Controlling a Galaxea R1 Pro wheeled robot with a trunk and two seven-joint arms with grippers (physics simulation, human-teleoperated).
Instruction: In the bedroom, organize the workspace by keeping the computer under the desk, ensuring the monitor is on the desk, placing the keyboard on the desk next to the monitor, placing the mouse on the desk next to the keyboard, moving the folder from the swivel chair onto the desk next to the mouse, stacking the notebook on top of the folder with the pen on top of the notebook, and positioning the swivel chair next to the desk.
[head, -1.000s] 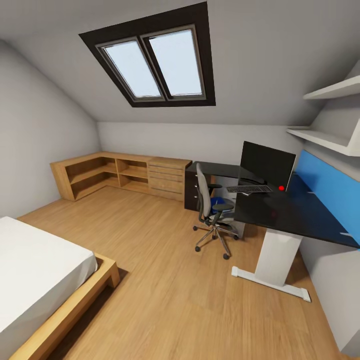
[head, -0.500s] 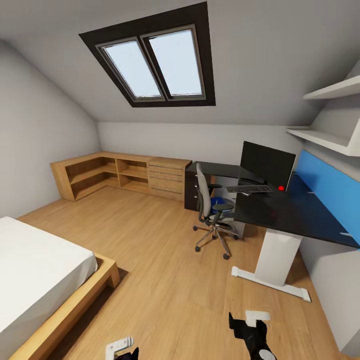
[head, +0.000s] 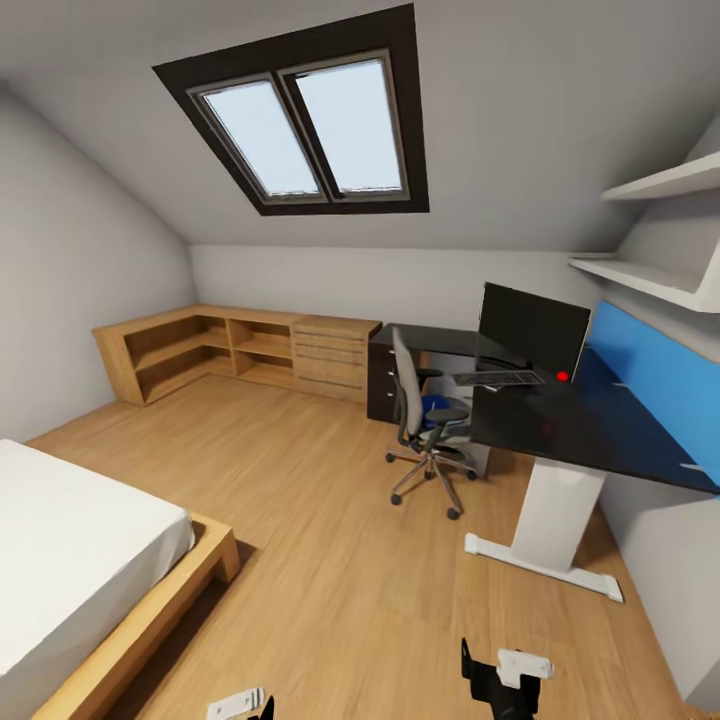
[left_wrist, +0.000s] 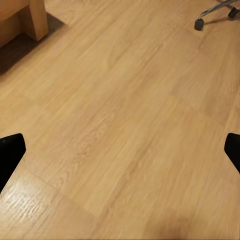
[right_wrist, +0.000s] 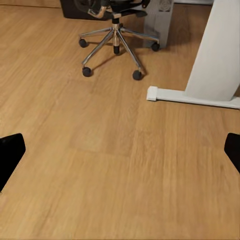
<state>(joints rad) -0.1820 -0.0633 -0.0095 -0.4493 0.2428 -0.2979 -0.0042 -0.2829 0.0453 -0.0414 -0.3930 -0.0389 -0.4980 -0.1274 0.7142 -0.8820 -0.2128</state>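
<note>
Spread wide and holding nothing at the left gripper (left_wrist: 120, 155), and just the same at the right gripper (right_wrist: 120, 155), with black fingertips far apart over bare wooden floor (left_wrist: 125, 100). Ahead of the right gripper and well apart from it, on the seat of the swivel chair (head: 425, 430): the blue folder (head: 437, 405), not yet picked up. Just beyond the chair, the black desk (head: 590, 425), already carrying the monitor (head: 533, 328) and, in front of it, the keyboard (head: 498, 378). Below the desktop, behind the chair's base, the grey computer (right_wrist: 161, 20). Impossible to make out notebook or pen at this range. Off to the left gripper's side, a bed (head: 80, 550); far ahead, low wooden shelving (head: 240, 350). Absent from the head view a second ago, risen into its lower edge half a second later, now sunk a touch lower, with a slight swing of the camera and no real shift among the furniture. Judged from that: arms readied, approach barely under way, folder first in line. By count: two grippers, one chair on five casters, one folder, one monitor, one keyboard, one computer, one desk.
</note>
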